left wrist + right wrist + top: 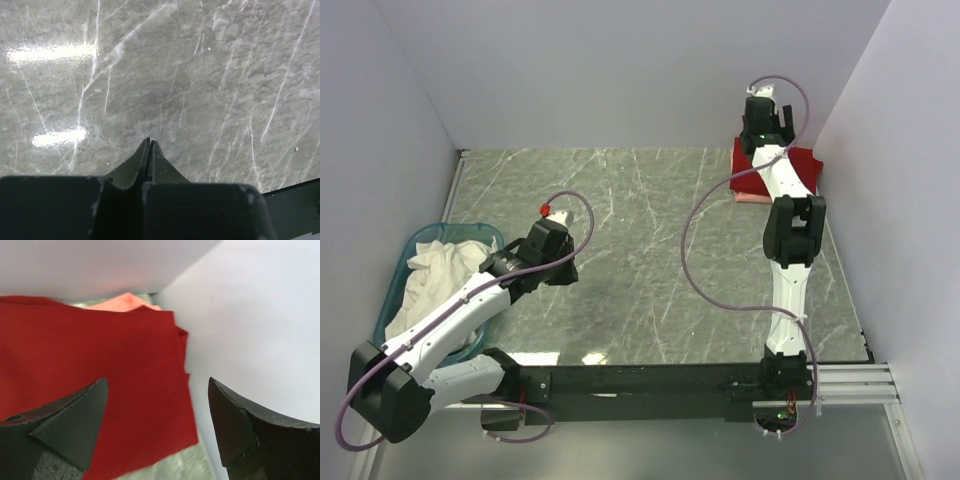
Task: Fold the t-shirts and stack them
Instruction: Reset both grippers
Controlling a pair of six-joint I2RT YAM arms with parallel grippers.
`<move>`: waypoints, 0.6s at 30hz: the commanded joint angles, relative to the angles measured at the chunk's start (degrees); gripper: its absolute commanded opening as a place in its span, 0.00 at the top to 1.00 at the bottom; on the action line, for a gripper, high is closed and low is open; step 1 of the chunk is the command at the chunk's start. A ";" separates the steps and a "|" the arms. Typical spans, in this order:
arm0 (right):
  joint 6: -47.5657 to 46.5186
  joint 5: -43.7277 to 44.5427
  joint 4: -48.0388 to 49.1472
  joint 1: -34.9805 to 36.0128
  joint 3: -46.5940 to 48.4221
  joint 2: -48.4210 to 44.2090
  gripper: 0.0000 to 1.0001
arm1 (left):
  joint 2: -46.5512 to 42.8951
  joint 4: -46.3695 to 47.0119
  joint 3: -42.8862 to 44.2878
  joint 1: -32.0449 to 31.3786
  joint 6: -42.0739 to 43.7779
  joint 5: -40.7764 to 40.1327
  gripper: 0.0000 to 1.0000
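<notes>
fingers (75, 425) of the right gripper (157, 382) gape over the deep red t-shirt (90, 340) stacked on the salmon-pink t-shirt (127, 302) in the desk (640, 230)'s far right corner, left gripper (150, 143) pinched closed; limp light cloth, probably best pinched at a folded edge.

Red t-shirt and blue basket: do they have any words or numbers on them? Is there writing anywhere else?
There is no text to read in any view.
The deep red t-shirt is plain, with no print or tag showing.
The salmon-pink t-shirt under it shows only a bare corner.
The blue basket and the white cloth in it show no label.
</notes>
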 commanded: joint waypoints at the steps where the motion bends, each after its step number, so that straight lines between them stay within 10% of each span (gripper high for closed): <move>1: 5.80 1.09 -1.81 4.08 -1.15 -8.27 0.13 | -2.52 1.45 0.46 -0.23 0.41 -1.12 0.99; 18: 41.22 -23.42 -1.31 24.38 -53.25 -49.13 0.11 | -6.47 2.41 0.11 1.79 1.55 1.43 0.97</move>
